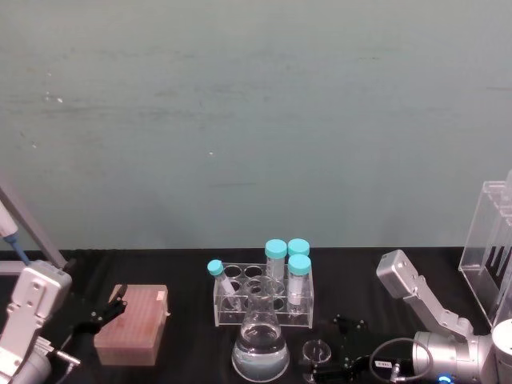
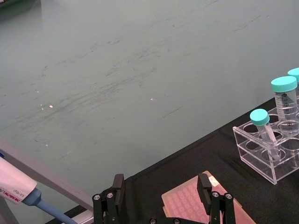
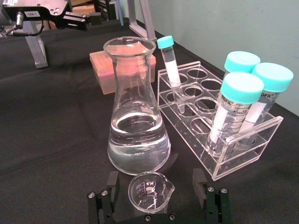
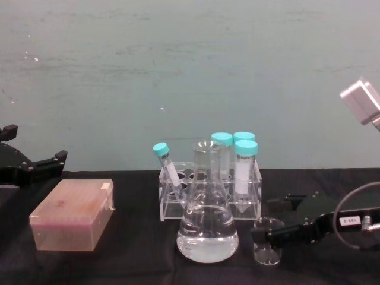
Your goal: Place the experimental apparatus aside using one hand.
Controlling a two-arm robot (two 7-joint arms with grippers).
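The right gripper [image 3: 155,179] sits just right of the conical flask [image 3: 138,126]. Its fingers are spread wide on either side of the small beaker [image 3: 150,192], with gaps showing, so it clasps nothing. Right behind the flask stands the clear rack [image 3: 233,149] of teal-capped tubes [image 3: 240,100], and well left of the flask the left gripper [image 2: 160,182] hangs spread above the pink box [image 4: 71,222].

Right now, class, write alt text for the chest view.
The open right pincer brackets a small beaker beside a conical flask holding clear liquid, before a rack of teal-capped tubes. The left pincer hovers far left by a pink box.
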